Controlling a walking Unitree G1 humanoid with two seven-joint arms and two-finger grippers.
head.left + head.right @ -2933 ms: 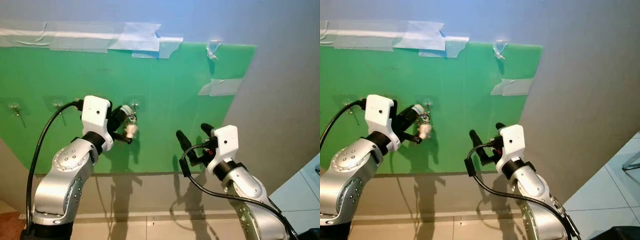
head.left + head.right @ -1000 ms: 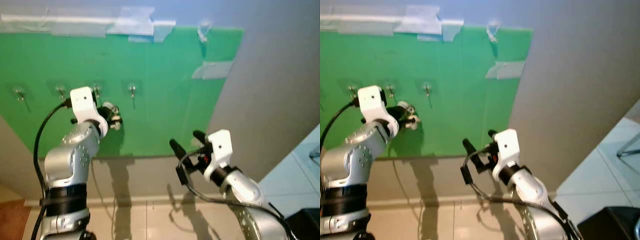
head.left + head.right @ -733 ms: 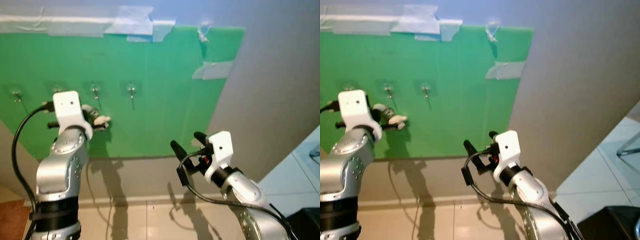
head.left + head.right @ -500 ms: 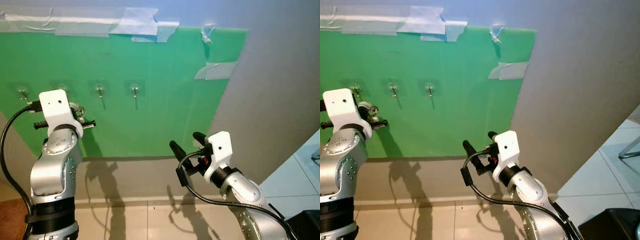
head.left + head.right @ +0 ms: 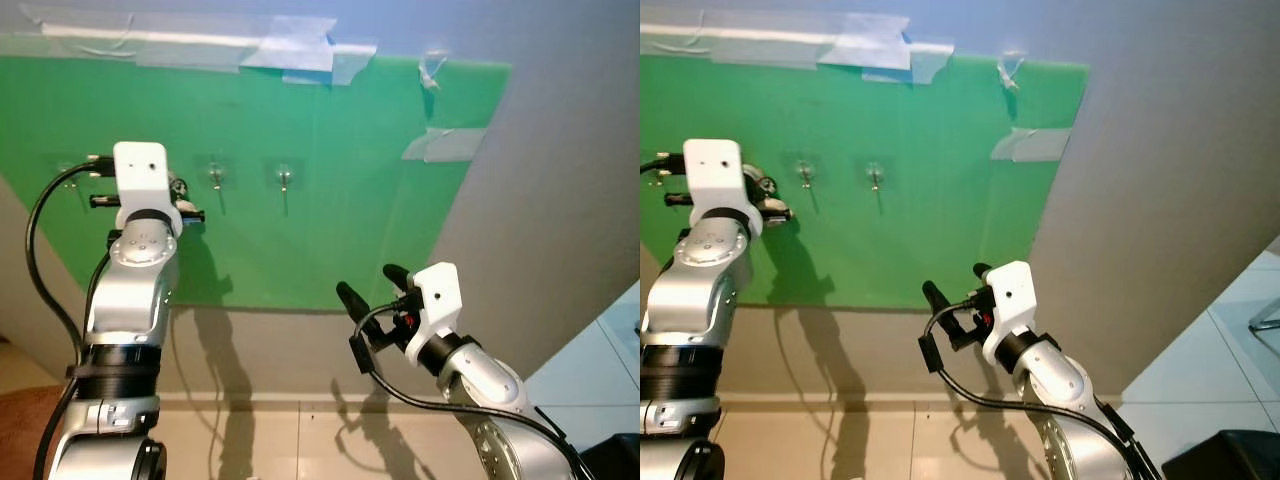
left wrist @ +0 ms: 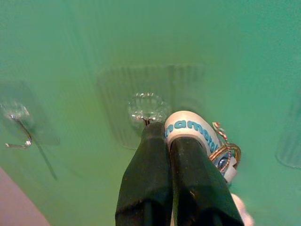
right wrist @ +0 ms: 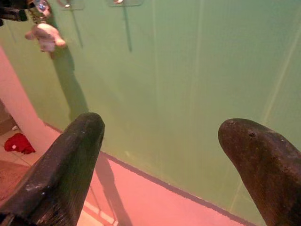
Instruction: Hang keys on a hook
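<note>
A green board (image 5: 340, 220) on the wall carries a row of small clear stick-on hooks. My left gripper (image 5: 186, 208) is raised against the board, shut on the keys (image 6: 190, 130), a white fob with blue lettering and a ring (image 6: 226, 155). In the left wrist view its fingertips sit right at one hook (image 6: 146, 108). Two bare hooks (image 5: 215, 178) (image 5: 284, 179) lie to its right and one hook (image 5: 70, 170) to its left. My right gripper (image 5: 368, 283) hangs lower, off the board, open and holding nothing.
Tape strips (image 5: 300, 60) hold the board to the grey wall (image 5: 570, 200). Below the board lies a tiled floor (image 5: 300, 445). A black cable (image 5: 45, 230) loops beside my left arm. A red scrap (image 7: 18, 142) lies on the floor.
My left gripper has carried the keys leftward from the rightmost hook to a hook two places over and risen. The camera has shifted a little. The right arm has barely moved.
</note>
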